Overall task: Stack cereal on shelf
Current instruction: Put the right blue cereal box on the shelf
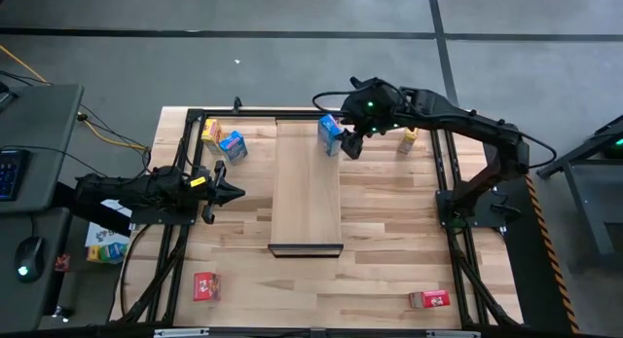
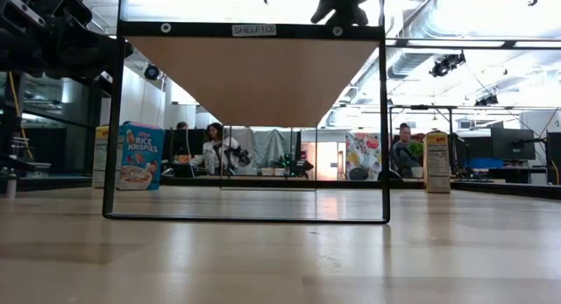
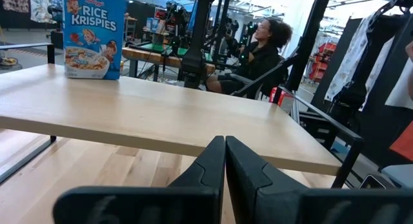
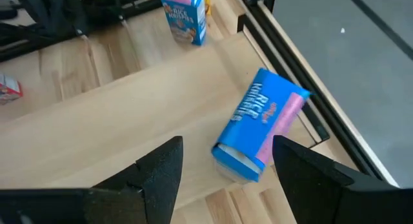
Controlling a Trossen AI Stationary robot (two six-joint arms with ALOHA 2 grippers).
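six cereal boxes seen around shelf [image 1: 307,187], long pale plank mid-table. blue box [image 1: 330,134] stands upright at plank's far right edge, not gripped. right gripper [image 1: 352,143] hangs released just beside it. left gripper [image 1: 226,191] clenched empty, left of plank. second blue box [image 1: 233,146] stands far left.

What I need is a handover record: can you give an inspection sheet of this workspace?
Surface: table, nothing spilled seen.
Job's things: shelf centred; upright blue box on its far end; second blue box and yellow box left; other yellow box right; first red box and second red box at near-side corners.
Clutter: nothing seen.
Claws: left claw shut beside shelf; right claw part open beside upright blue box.
Cables: yellow cable off table's left.
Surroundings: seated people behind.
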